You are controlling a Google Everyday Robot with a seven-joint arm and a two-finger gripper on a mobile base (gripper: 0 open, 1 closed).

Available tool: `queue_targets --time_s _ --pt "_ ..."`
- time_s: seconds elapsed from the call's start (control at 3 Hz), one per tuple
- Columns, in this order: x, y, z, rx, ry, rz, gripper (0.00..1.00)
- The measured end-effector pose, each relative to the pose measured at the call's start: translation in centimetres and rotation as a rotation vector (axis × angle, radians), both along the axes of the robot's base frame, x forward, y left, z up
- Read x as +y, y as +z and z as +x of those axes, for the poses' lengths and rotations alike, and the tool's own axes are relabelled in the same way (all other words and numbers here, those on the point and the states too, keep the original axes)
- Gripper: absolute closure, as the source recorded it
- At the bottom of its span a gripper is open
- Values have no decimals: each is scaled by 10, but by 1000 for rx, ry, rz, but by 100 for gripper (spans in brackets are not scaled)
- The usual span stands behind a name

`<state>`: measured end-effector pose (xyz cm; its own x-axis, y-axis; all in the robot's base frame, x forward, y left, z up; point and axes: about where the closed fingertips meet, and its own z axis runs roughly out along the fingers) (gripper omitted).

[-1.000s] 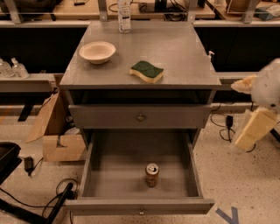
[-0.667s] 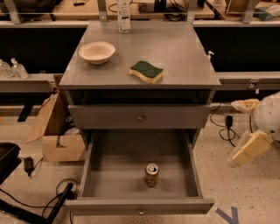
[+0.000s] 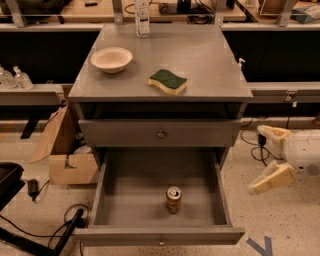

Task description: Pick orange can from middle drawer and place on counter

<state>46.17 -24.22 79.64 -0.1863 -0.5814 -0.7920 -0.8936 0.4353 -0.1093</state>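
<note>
Camera view — one orange can point(image 3: 173, 199), one gripper point(image 3: 257, 160), right.

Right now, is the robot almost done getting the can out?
Not nearly. Done: the middle drawer is pulled open. In hand: nothing; the gripper hangs open right of the drawer, apart from it. Left: the orange can stands on the drawer floor, so grabbing, lifting and setting it on the counter remain.

Reads matt grey and smooth on counter point(image 3: 210, 65) and middle drawer point(image 3: 135, 200) floor. Orange can point(image 3: 173, 200): shiny metal top. Sponge point(image 3: 168, 81): rough green over yellow foam. Bowl point(image 3: 111, 59) pale, dull. Bottle point(image 3: 142, 15) clear plastic. Box point(image 3: 65, 155) brown cardboard. Gripper point(image 3: 267, 156), low right of drawer: smooth cream plastic, fingers apart.
</note>
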Motion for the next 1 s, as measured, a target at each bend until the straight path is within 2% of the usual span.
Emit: queue_targets --time_s 0.33,0.67,1.0 --pt "1 1 0 -1 1 -2 0" --pt "10 -14 6 3 9 3 0" --pt "37 -62 15 -7 36 57 0"
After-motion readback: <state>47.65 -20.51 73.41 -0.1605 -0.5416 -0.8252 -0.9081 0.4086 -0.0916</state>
